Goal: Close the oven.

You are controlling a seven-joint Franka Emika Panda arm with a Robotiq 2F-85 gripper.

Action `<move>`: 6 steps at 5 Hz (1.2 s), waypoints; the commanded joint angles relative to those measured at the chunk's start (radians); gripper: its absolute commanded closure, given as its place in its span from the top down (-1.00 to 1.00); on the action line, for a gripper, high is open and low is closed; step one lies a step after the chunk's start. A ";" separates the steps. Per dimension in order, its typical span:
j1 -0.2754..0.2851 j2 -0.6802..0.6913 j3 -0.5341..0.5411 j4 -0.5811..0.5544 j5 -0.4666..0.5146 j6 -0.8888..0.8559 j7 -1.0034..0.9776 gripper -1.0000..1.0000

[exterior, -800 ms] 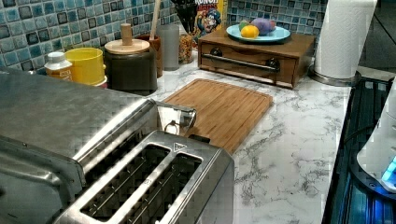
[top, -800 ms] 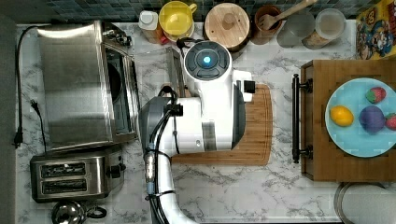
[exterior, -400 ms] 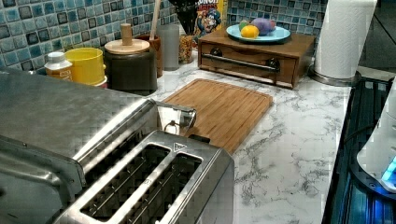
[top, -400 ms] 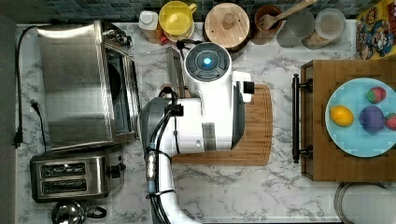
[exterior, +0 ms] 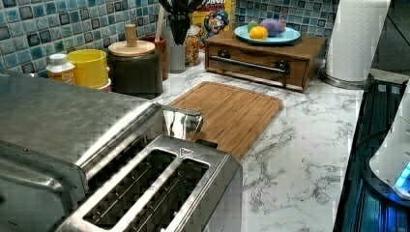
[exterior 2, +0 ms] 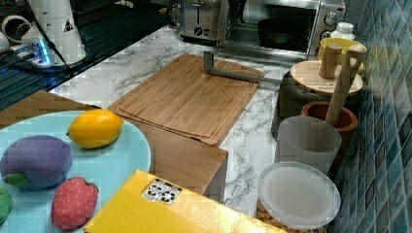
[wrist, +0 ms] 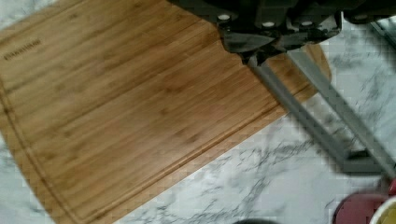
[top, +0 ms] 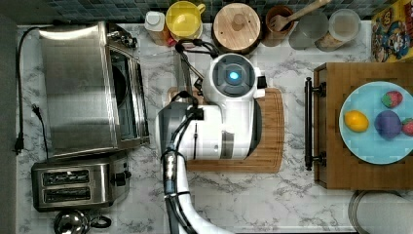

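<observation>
White marble surface [top: 292,204] carries a bamboo cutting board [wrist: 116,116]. The dark gripper [wrist: 264,49] hangs over its edge, just by the grey metal bar handle [wrist: 303,116]; apart or together, I cannot tell. The white arm [top: 229,122] has slid slightly toward the top view's right since a moment ago. Beyond, the boxy brushed-steel oven [top: 73,87] stands at the top view's left with its glass door unmoved and dropped open, so the closing push looks not yet begun.
</observation>
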 commanded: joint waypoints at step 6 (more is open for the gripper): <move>-0.087 0.177 0.038 -0.099 0.668 0.177 -1.199 -1.00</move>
